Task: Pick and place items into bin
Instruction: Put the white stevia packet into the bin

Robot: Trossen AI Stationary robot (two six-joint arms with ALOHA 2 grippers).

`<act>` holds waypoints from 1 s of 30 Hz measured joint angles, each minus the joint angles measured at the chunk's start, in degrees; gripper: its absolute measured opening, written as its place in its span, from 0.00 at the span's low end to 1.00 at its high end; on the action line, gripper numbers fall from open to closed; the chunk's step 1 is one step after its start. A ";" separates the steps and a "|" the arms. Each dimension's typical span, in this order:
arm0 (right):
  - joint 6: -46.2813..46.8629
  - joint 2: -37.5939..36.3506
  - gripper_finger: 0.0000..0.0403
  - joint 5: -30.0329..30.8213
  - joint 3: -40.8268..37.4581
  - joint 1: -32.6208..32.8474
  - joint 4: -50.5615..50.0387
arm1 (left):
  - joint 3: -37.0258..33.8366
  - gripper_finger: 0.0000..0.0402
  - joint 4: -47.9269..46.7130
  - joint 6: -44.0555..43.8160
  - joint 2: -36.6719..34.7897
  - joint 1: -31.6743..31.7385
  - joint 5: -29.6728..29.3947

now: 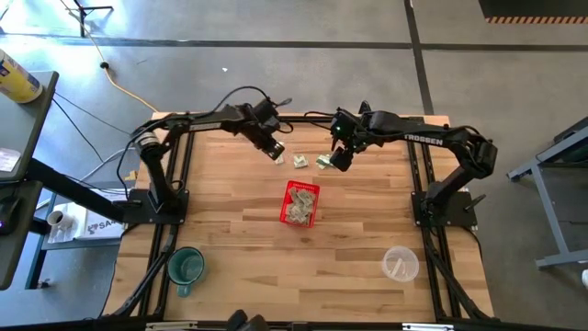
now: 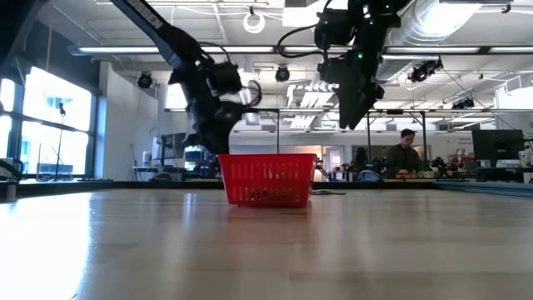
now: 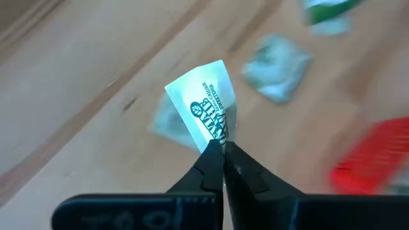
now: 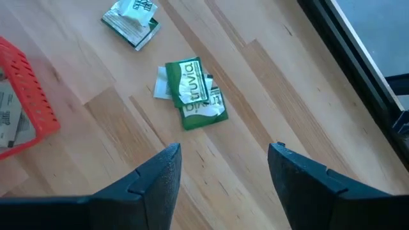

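Left wrist view: the left gripper [image 3: 223, 148] has its jaws pinched together on the edge of one white-and-green paper packet [image 3: 203, 107], which stands up from the fingertips with printed green lettering facing the camera. A second packet [image 3: 276, 59] lies on the wooden table [image 3: 77, 83] beyond it, and a corner of the red basket [image 3: 374, 163] shows at the side.

Right wrist view: the right gripper [image 4: 223, 169] hangs above the table with its jaws well apart, holding nothing and touching nothing. Ahead of the fingers lie two overlapping green-and-white packets [image 4: 190, 92] flat on the wood, with another packet [image 4: 132, 18] farther off. The basket's mesh wall shows at the edge, with paper inside it.

High view: the red basket [image 1: 300, 203] sits near the table's middle, several slips already in it. The left gripper [image 1: 275, 153] is just beyond the basket toward the far edge, on the left; the right gripper [image 1: 339, 160] is near it on the right. Loose packets lie between the two grippers. A green mug [image 1: 186, 267] and a clear plastic cup [image 1: 400, 264] stand at the near corners, well apart from the basket.

Low view: a person [image 2: 405, 154] sits in the room behind.
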 joint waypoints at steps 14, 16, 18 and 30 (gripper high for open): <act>-2.60 0.00 0.56 -4.51 0.01 0.02 -3.27 | 0.07 0.10 2.24 -2.59 -4.12 -13.78 24.14; -3.08 0.00 0.55 -4.36 0.01 0.00 -4.30 | 0.07 0.11 4.45 -2.96 -3.34 -17.73 22.74; -3.87 0.00 0.55 -4.20 0.01 0.00 -4.99 | 0.07 0.10 6.47 -3.99 -2.51 -21.52 16.53; -9.45 0.00 0.57 -7.86 0.01 2.33 -5.57 | 0.04 0.37 6.82 -15.36 -2.84 -28.02 2.31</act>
